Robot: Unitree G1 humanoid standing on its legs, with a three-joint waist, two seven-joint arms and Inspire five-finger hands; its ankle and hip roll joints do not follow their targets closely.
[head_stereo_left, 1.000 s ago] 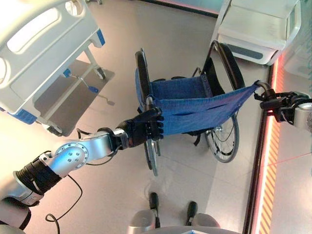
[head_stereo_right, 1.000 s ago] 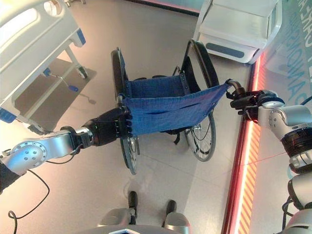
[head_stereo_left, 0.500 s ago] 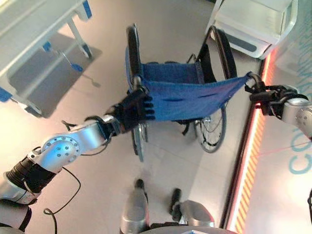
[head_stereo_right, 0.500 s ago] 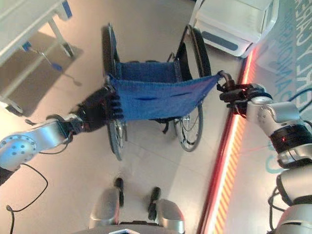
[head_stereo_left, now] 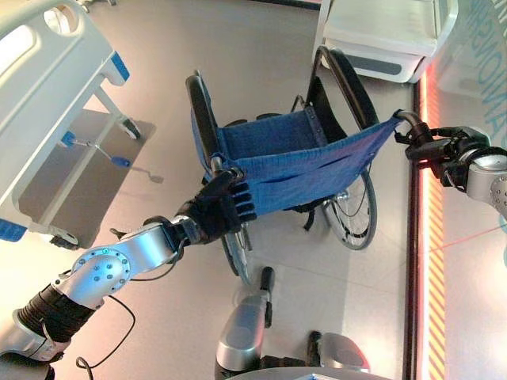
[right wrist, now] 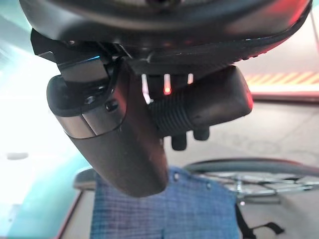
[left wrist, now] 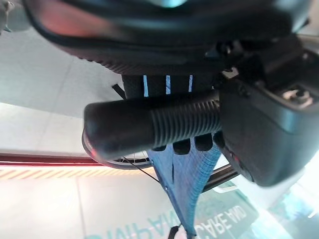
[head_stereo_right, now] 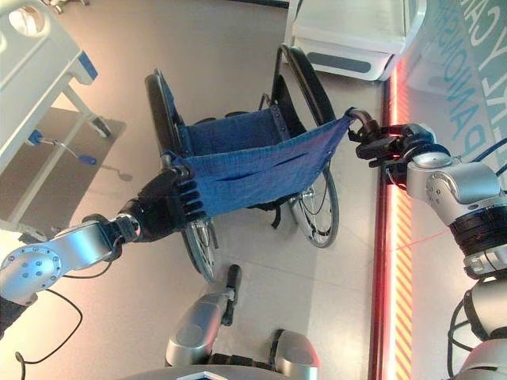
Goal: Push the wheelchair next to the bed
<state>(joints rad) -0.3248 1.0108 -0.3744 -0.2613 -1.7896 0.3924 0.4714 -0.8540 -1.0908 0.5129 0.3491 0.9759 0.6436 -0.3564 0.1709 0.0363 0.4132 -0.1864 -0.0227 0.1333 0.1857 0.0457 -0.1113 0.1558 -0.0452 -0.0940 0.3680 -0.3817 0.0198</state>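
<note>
Left eye view showed left hand [head_stereo_left: 220,210] and right hand [head_stereo_left: 445,150] curled round wheelchair [head_stereo_left: 293,166] handles; equal pushes would roll it straight ahead, past the bed [head_stereo_left: 47,87], ahead-left of the left hand.

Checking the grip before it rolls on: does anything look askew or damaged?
Nothing stands out. The wheelchair is upright on its wheels, and the left robot hand and right robot hand each grip a push handle.

Cabinet: we see 1 white unit [head_stereo_left: 380,36] at the far right, beside the lit wall.
Floor strip: 1 red-orange striped line [head_stereo_left: 430,261] along the right wall.
</note>
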